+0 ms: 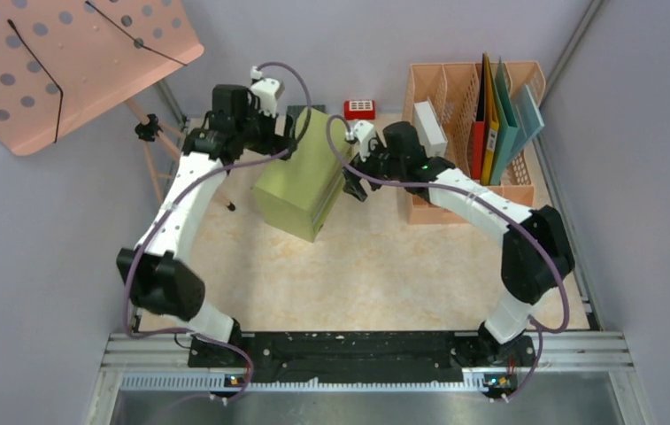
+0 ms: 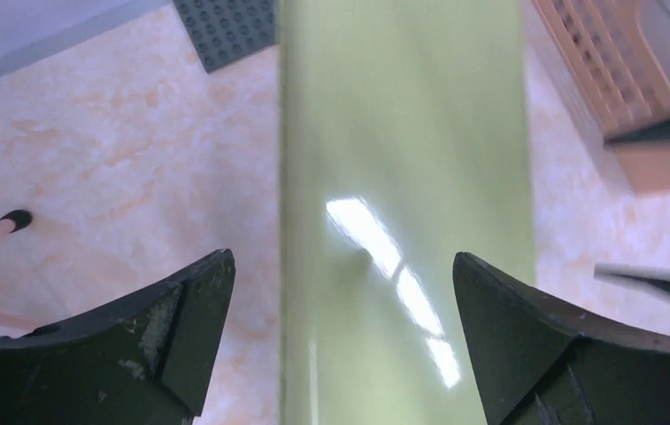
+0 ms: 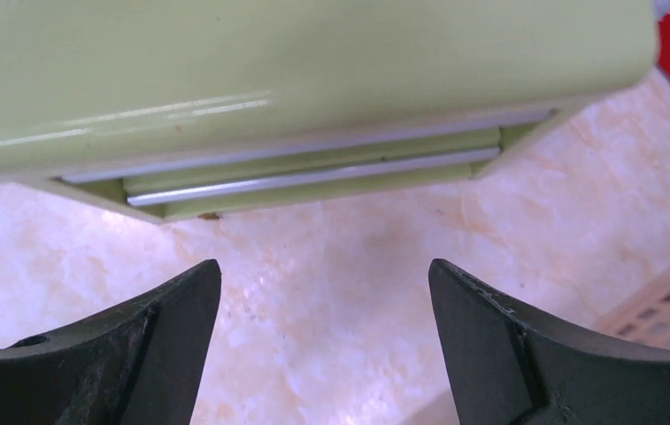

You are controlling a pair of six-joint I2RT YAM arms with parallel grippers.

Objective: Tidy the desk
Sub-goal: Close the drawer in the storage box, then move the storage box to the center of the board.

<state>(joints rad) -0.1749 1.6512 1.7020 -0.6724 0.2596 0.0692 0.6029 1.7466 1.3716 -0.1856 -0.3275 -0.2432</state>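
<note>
The desk point(image 1: 375, 274) is a beige marble-patterned tabletop. A green drawer cabinet point(image 1: 300, 173) stands on it at the back middle. My left gripper point(image 1: 288, 133) hovers over the cabinet's top point(image 2: 402, 177), open, its fingertips point(image 2: 211, 274) spread wider than the left edge of the top. My right gripper point(image 1: 353, 188) is open and empty just right of the cabinet, well above the desk point(image 3: 331, 292), facing the cabinet's drawer fronts point(image 3: 313, 168).
A peach file rack point(image 1: 477, 133) with coloured folders stands at the back right. A red calculator-like item point(image 1: 359, 109) and a dark grey studded plate point(image 2: 229, 31) lie behind the cabinet. A peach perforated board point(image 1: 57, 53) on a tripod stands back left.
</note>
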